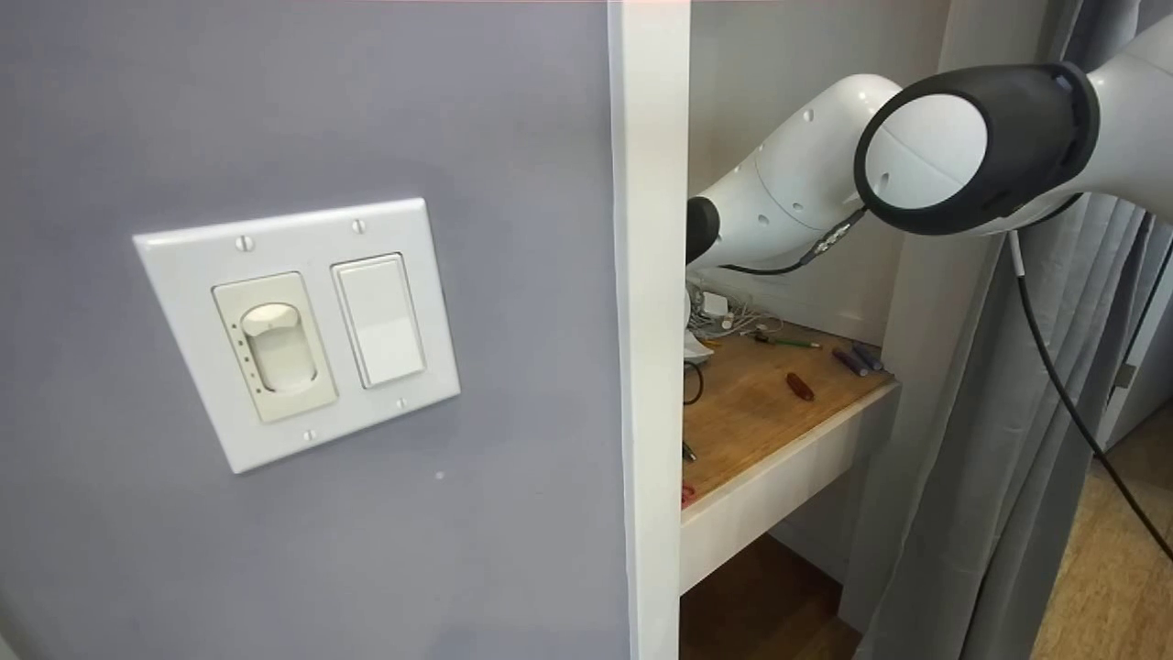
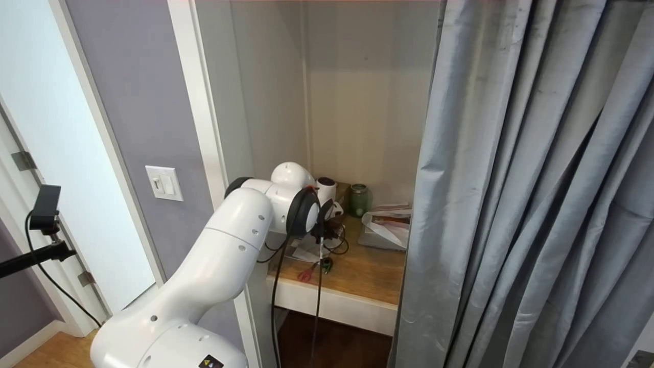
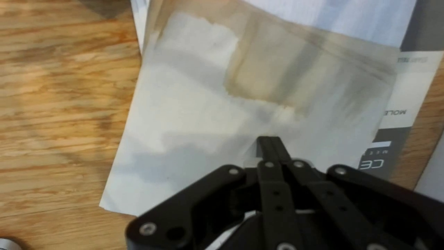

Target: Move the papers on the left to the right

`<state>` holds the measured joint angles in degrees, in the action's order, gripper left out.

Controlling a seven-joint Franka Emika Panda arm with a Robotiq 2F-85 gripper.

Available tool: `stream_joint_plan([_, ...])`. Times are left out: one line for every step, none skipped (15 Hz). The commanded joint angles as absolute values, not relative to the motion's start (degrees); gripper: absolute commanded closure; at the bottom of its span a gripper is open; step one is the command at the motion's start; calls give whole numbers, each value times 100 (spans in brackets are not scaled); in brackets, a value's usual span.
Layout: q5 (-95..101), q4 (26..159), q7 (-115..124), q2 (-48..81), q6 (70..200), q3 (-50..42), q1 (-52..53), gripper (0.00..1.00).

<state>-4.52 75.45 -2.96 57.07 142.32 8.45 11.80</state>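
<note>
A stained off-white paper sheet (image 3: 180, 121) lies on other papers and a printed grey and white sheet (image 3: 412, 86) in the wrist view. In an exterior view these left papers (image 2: 308, 251) show partly behind the arm on the wooden shelf. My gripper (image 3: 270, 140) is over the lower part of the stained sheet, with its fingers pressed together. No paper shows between the fingertips; I cannot tell if they touch the sheet. A second pile of papers (image 2: 391, 227) lies to the right on the shelf.
Red scissors (image 2: 306, 275) and a green-black item (image 2: 327, 264) lie near the shelf's front edge. A green jar (image 2: 359, 200) and a white cylinder (image 2: 326, 190) stand behind. A grey curtain (image 2: 475, 179) hangs at the right. Cables (image 1: 729, 321) and a red-brown object (image 1: 799, 386) also lie on the shelf.
</note>
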Motion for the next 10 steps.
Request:
stream_joint_plan([-250, 7324, -305, 6107, 14088, 821, 1302, 100])
stream_joint_plan([-214, 7316, -305, 6105, 14085, 816, 1320, 100])
stream_joint_plan([-188, 7312, -317, 6102, 14076, 828, 1331, 100])
stream_joint_plan([-167, 7310, -327, 6100, 14065, 836, 1339, 100])
stream_joint_plan([-152, 7309, -341, 6099, 14062, 845, 1352, 100])
stream_joint_plan([-139, 7308, -356, 6096, 14052, 855, 1364, 100])
stream_joint_plan([-126, 7307, -380, 6092, 14045, 873, 1378, 100])
stream_joint_plan([-106, 7303, -391, 6092, 14049, 872, 1401, 100])
stream_joint_plan([-99, 7294, -417, 6088, 14046, 891, 1414, 100])
stream_joint_plan([-79, 7289, -422, 6087, 14057, 884, 1440, 100])
